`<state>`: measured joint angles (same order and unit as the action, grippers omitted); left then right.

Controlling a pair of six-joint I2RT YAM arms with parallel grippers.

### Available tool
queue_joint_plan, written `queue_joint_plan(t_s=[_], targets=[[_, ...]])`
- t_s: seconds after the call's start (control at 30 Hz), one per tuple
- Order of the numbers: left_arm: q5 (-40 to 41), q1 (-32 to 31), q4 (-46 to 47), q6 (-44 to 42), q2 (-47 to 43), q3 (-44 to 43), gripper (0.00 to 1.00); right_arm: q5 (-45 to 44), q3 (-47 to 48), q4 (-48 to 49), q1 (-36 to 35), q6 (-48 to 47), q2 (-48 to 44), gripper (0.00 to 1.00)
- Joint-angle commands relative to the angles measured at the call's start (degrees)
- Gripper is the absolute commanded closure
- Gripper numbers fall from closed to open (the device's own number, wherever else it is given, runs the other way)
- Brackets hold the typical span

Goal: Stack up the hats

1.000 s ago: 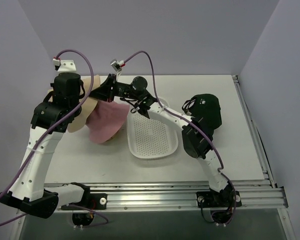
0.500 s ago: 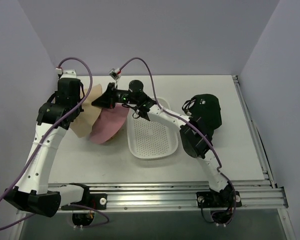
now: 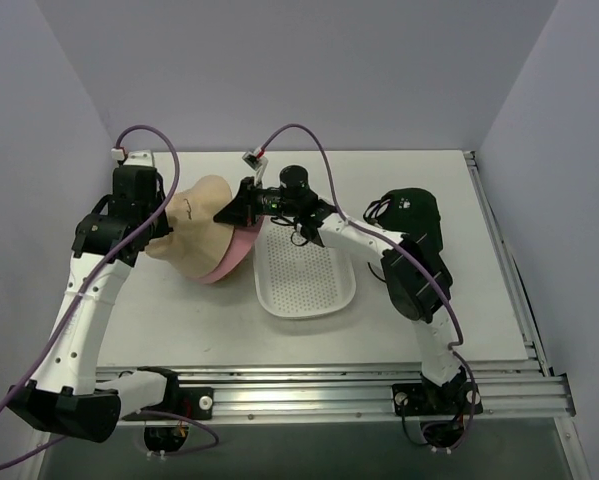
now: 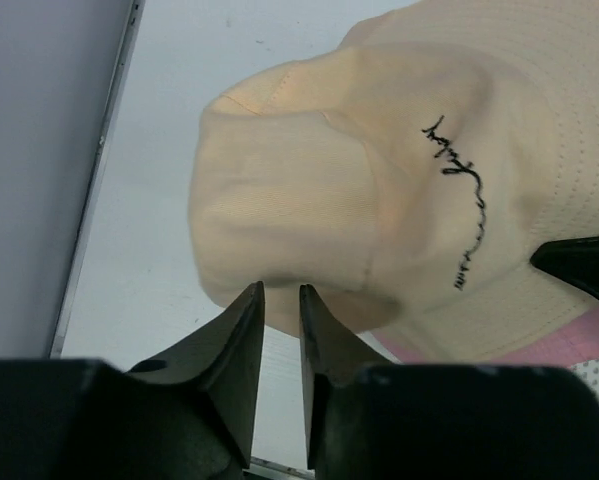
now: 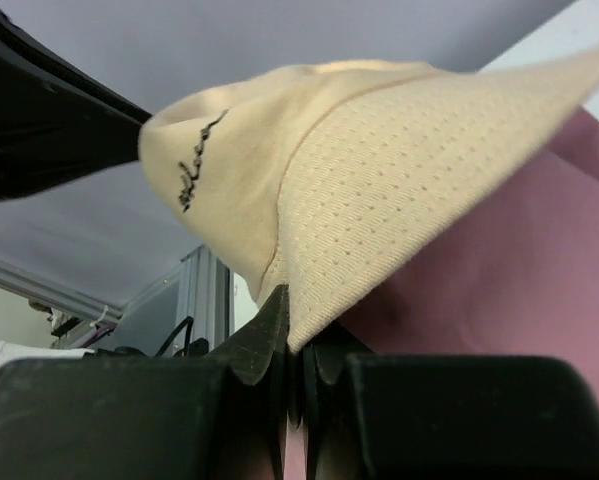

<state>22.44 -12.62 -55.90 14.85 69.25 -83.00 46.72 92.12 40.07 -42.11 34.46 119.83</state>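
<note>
— Start at the near edge. How much room is there?

— Behind the rail (image 3: pixel 309 392) the table (image 3: pixel 179 325) lies bare along its whole near strip, and again between the dark hat and the right edge. Walls close the left, far and right sides.

— Any writing?

— A black script (image 4: pixel 459 215) runs over the crown of the beige hat (image 3: pixel 201 212), but I cannot read it. The dark hat (image 3: pixel 414 215) bears a small white mark, too small to read.

— And the tray?

— It is white and perforated and sits mid-table, with its dotted floor showing. The right arm (image 3: pixel 379 245) reaches across its far end. The pink hat (image 3: pixel 241 252) meets its left rim.

— Where do the hats lie?

— The pink hat is left of the tray. The beige hat sits on top of it and covers all but the pink's near-right rim. The dark hat sits well apart, toward the far right corner.

— Grippers?

— The right gripper (image 5: pixel 294 325) is pinched tight on the beige hat's brim, on the side toward the tray. The left gripper (image 4: pixel 280 290) stands at that hat's left side, its jaws a narrow slot apart. The tips are just beside the fabric, and I cannot tell whether they touch it.
</note>
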Motion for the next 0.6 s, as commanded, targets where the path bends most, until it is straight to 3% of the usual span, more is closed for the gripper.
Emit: queue_joint_plan(t_s=[0.0, 0.2, 0.4, 0.47, 0.57], targets=[[0.9, 1.0, 3.3, 0.5, -3.1, 0.0, 0.69, -0.3, -3.6, 3.2, 2.7, 0.2, -3.3, 1.0], [-2.6, 1.1, 4.4, 0.5, -3.4, -1.0, 0.56, -0.3, -9.1, 8.5, 4.3, 2.8, -4.9, 0.89], [-4.2, 2.9, 6.5, 1.0, -1.6, -4.0, 0.51, -1.0, -10.0, 9.4, 5.2, 3.3, -6.6, 0.82], [-8.5, 6.3, 7.0, 1.2, -0.7, -5.6, 0.5, -1.6, -9.1, 7.1, 5.6, 3.0, -6.3, 0.84], [-17.7, 10.8, 8.9, 2.1, 0.8, -8.0, 0.45, -2.1, -7.0, 5.7, 6.2, 3.2, -4.9, 0.97]])
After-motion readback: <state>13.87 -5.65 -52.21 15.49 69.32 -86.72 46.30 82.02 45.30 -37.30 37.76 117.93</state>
